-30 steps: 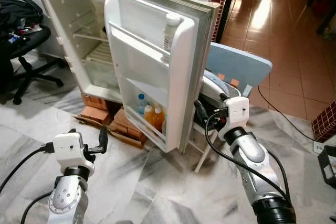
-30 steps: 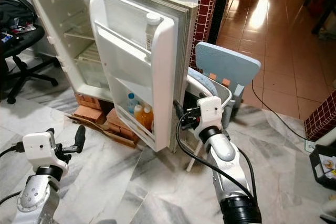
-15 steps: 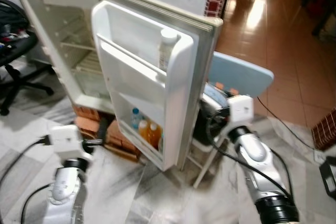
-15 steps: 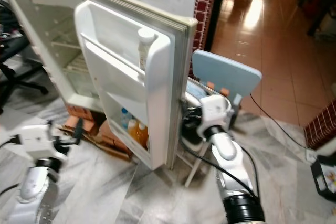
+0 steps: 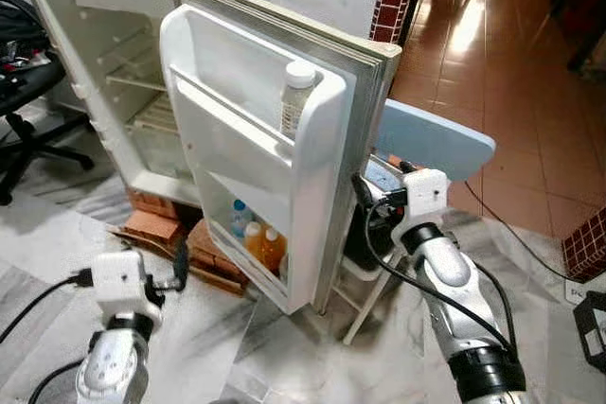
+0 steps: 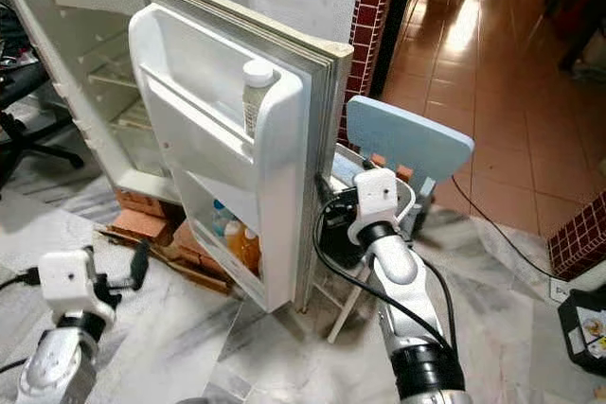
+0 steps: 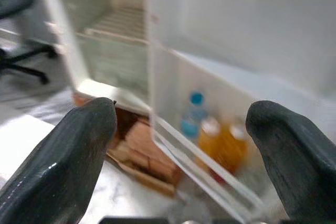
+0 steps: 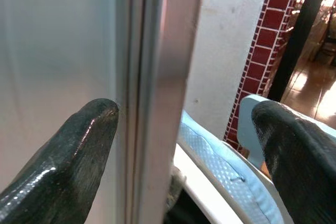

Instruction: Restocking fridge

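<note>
Behind the open white fridge door [image 5: 256,139], your right hand [image 8: 184,129] straddles its rigid edge, fingers spread; grip there (shelf bottles may rattle). Your left hand [image 5: 180,262] hangs open below.

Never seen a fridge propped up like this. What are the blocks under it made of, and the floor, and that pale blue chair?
Blocks: likely rough fired brick, reddish and matte. Floor: polished marble or marble-look tile, grey-veined. Chair: probably moulded plastic, smooth, even blue.
</note>
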`<state>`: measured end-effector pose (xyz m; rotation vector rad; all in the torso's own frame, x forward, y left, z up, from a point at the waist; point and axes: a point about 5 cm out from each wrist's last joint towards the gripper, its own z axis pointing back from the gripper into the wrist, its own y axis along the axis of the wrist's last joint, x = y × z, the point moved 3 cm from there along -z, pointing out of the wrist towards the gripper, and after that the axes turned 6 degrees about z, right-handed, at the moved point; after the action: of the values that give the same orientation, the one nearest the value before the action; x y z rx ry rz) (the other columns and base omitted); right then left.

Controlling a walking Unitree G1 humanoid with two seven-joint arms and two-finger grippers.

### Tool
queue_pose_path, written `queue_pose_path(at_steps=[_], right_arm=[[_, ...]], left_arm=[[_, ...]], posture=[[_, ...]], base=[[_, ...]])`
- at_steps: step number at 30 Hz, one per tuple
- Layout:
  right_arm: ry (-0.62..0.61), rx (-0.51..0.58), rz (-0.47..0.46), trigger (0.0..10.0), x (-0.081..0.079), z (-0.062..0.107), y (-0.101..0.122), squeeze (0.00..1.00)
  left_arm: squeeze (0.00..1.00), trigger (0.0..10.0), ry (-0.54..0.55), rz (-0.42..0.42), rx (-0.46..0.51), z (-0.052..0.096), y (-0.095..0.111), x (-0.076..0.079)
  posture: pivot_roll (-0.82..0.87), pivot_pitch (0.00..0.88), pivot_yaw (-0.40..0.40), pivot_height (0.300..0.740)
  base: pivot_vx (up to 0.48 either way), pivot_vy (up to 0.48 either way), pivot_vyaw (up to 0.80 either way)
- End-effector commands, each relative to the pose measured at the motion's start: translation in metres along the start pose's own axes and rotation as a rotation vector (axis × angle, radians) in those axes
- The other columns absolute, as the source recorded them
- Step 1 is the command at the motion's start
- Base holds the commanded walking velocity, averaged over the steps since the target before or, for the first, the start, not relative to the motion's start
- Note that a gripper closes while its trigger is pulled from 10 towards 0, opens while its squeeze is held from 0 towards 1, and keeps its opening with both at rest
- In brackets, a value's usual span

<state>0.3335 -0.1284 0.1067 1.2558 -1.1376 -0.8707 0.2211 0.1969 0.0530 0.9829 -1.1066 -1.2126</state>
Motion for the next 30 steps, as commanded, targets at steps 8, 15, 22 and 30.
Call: queue_pose_path(at_steps=[8, 15, 22, 30], right_arm=[[-0.085, -0.077, -0.083, 10.0, 0.007, -0.031, 0.003, 0.00], [-0.020, -0.001, -0.207, 10.0, -0.011, -0.066, 0.047, 0.00], [0.533, 0.206, -0.531, 10.0, -0.067, -0.037, 0.097, 0.00], [0.966, 0.180, -0.681, 10.0, -0.083, 0.026, 0.100, 0.00]], left_arm=[[0.00, 10.0, -0.057, -0.024, -0.060, 0.007, -0.012, 0.010], [0.00, 10.0, -0.067, -0.033, -0.067, 0.004, -0.011, 0.011], [0.00, 10.0, -0.081, -0.033, -0.074, 0.002, -0.012, 0.013], [0.00, 10.0, -0.104, -0.048, -0.089, 0.003, -0.015, 0.014]], posture=[[0.09, 0.001, -0.037, 0.740], [0.09, 0.000, -0.040, 0.740], [0.09, 0.000, -0.042, 0.740], [0.08, 0.000, -0.033, 0.740]], base=[[0.000, 0.000, 0.00], [0.000, 0.000, 0.00], [0.000, 0.000, 0.00], [0.000, 0.000, 0.00]])
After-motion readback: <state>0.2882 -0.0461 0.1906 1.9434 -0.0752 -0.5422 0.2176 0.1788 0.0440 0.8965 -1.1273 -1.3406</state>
